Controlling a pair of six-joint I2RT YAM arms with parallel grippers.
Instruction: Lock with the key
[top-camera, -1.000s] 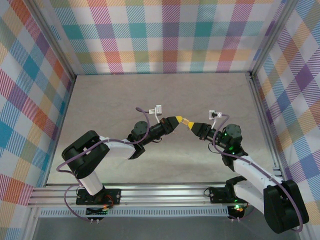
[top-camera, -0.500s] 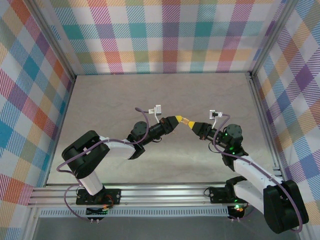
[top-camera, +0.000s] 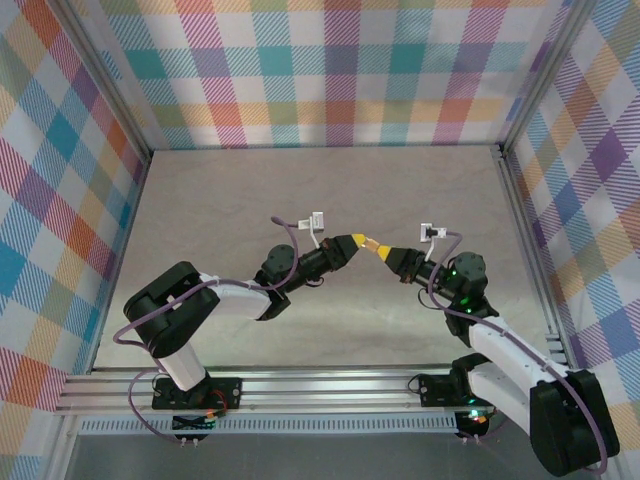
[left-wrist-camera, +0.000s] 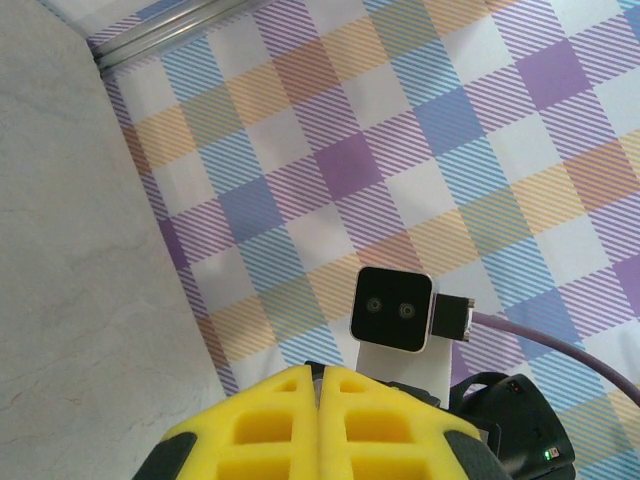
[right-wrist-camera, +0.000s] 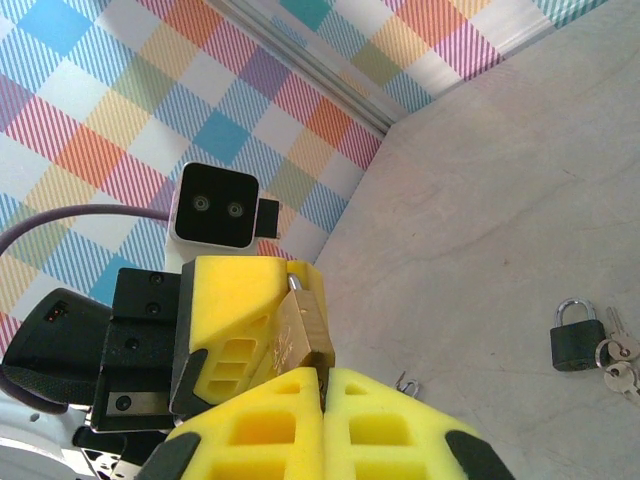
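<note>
Two arms meet tip to tip above the middle of the grey table (top-camera: 230, 200). The left arm reaches in from its side and the right arm bends to face it.

The left gripper (top-camera: 352, 242) is clamped on what looks like a small brass padlock (right-wrist-camera: 305, 325) and holds it up off the surface with the shackle end at its fingers. The right gripper (top-camera: 383, 252) has just closed. A second ago its yellow fingers stood slightly apart, and now they press together at the brass piece's lower edge. The wrist has also eased a little towards its own side.

The seam between the fingers hides the contact, so it cannot be told whether they nip the brass body, a key in it, or nothing.

A dark padlock (right-wrist-camera: 572, 345) lies flat on the table, well apart from both grippers, off to the right in the right wrist's view. A few small silver keys (right-wrist-camera: 618, 365) lie just beside it, too small to tell one from another.

The fresh closure suggests a handover or a turning grip on the brass piece. The dark padlock and its keys have not been picked up; the locking looks to be under way at the brass padlock.
</note>
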